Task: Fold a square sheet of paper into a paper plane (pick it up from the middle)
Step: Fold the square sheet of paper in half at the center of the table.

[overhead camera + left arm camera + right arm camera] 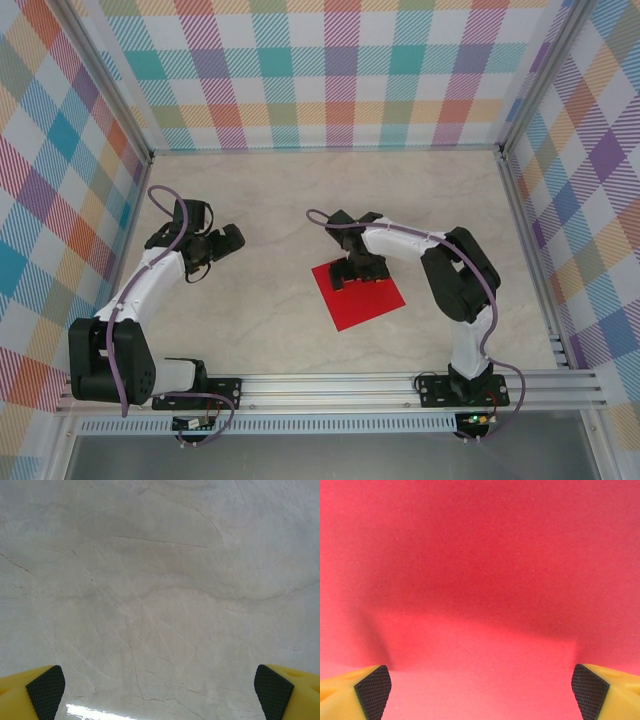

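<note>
Fingers (372, 692) of the right gripper (352, 277) are seen spread wide in the right wrist view, with nothing held between them. The square sheet of paper (480, 555) lies red and flat just beneath, and whether it is touched cannot be told. From above, the sheet is shown lying right of the table's centre, its far corner hidden by that gripper. The left gripper (226, 240) is likewise held wide, its pads (46, 691) framed over bare marble-patterned table (160, 580) — well apart from the paper. Checked walls (340, 70) are set behind.
</note>
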Action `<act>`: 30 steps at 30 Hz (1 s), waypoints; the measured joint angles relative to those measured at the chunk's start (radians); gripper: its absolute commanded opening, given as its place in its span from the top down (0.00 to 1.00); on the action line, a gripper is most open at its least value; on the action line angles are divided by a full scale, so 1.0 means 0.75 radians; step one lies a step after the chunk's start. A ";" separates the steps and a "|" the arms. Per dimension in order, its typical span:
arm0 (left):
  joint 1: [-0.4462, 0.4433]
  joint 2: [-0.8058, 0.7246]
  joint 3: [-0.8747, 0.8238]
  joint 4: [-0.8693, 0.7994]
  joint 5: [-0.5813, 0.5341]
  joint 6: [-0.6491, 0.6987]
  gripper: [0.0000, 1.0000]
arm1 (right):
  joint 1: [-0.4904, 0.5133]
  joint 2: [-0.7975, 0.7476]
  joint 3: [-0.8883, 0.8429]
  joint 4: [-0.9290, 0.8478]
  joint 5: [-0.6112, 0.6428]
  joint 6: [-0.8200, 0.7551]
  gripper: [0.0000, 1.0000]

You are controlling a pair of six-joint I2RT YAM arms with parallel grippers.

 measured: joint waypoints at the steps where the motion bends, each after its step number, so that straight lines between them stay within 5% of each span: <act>1: 0.000 0.000 0.000 0.000 0.000 0.000 0.00 | 0.000 0.008 -0.003 0.001 -0.005 -0.001 0.05; 15: 0.000 0.002 0.000 -0.002 0.001 0.000 0.00 | -0.008 0.020 -0.008 0.005 -0.011 0.004 0.24; 23: 0.000 0.008 0.001 -0.005 0.037 -0.006 0.02 | -0.010 -0.019 -0.040 0.062 -0.039 0.078 0.56; 30: -0.008 0.011 -0.001 0.025 0.189 -0.041 0.09 | -0.010 -0.125 -0.077 0.205 -0.166 0.221 0.75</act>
